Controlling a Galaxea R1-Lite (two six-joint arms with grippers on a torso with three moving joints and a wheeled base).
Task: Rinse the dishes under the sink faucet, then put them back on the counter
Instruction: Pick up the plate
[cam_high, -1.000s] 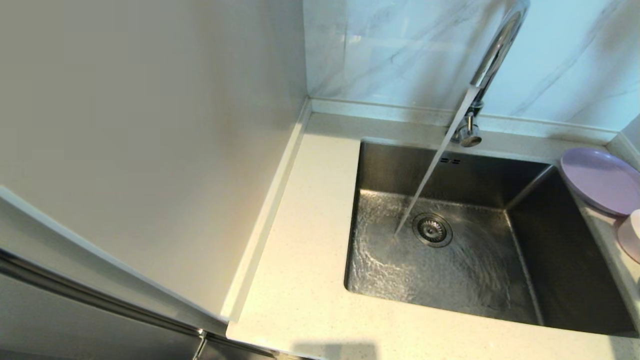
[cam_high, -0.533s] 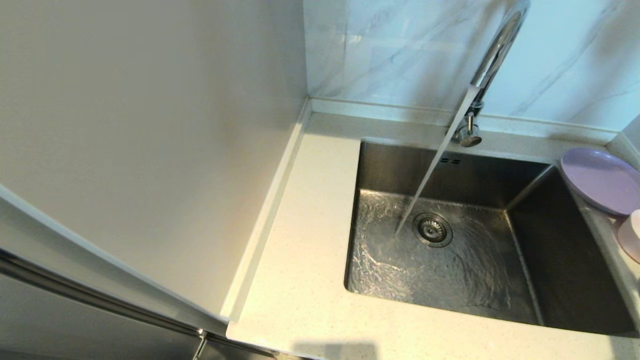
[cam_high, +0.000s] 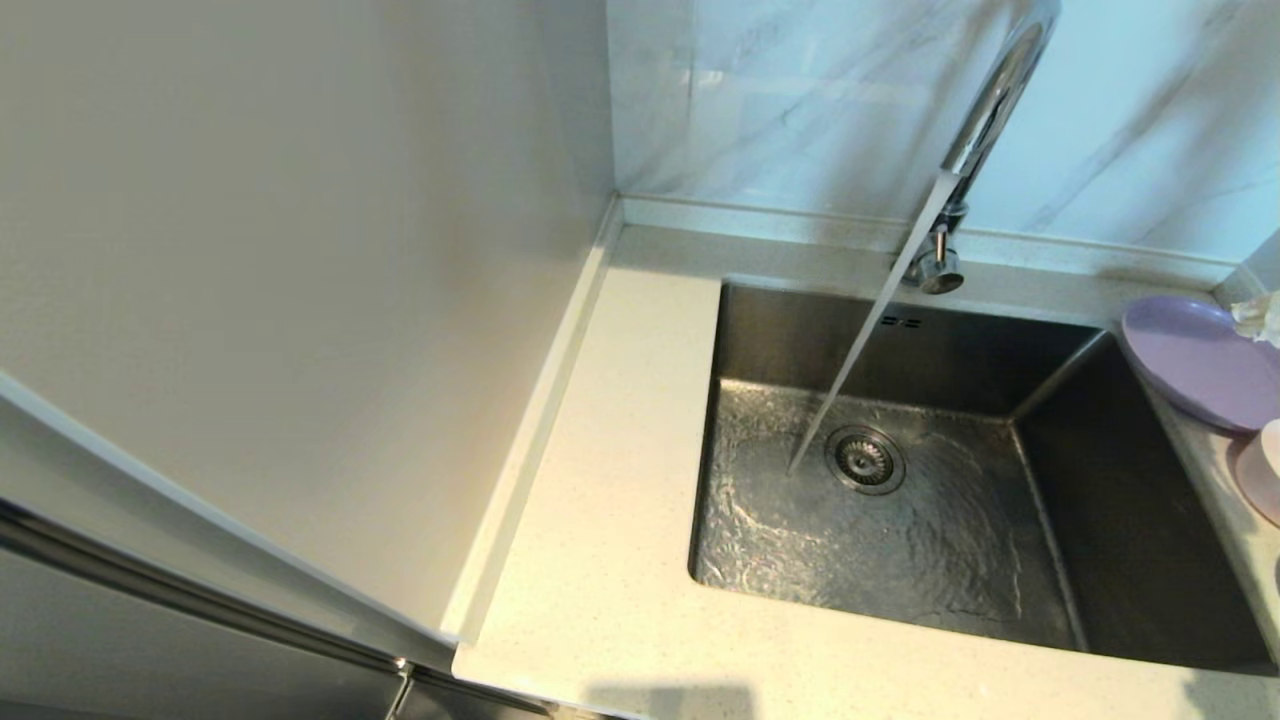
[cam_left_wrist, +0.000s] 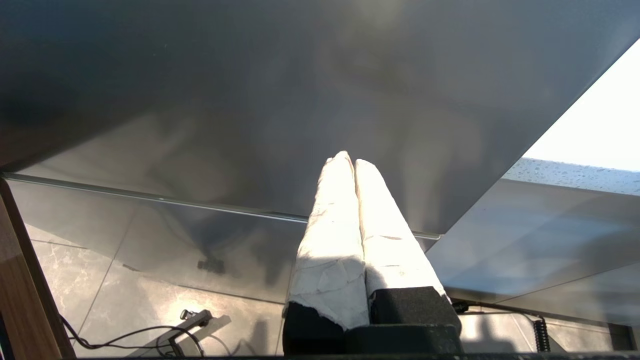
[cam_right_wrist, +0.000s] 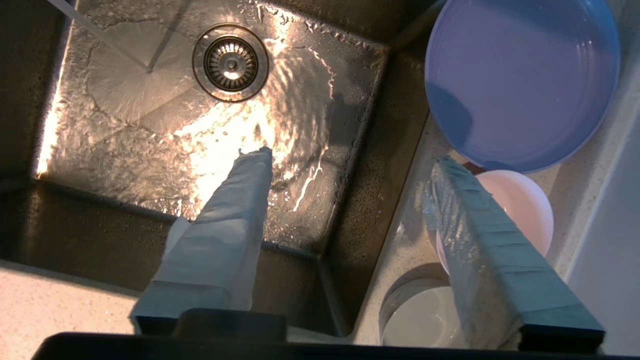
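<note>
- Three dishes, plate (cam_right_wrist: 520, 75), cup (cam_right_wrist: 520, 210) and bowl (cam_right_wrist: 415, 315), sat on the counter (cam_high: 600, 600) beside the sink (cam_right_wrist: 150, 150).
- Right hand (cam_right_wrist: 350, 162) hovered released above them; left hand (cam_left_wrist: 352, 167) clenched, parked away.
- Faucet (cam_high: 990, 100) ran.

left gripper (cam_left_wrist: 348, 165): parked, wrapped fingers pressed together
right gripper (cam_right_wrist: 350, 160): raised, pointing down, fingers spread apart

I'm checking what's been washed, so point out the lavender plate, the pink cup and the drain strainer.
lavender plate (cam_right_wrist: 520, 75), right wrist view, on its inner floor.
pink cup (cam_right_wrist: 520, 210), right wrist view, on its inside.
drain strainer (cam_high: 864, 459), head view, on its centre.
</note>
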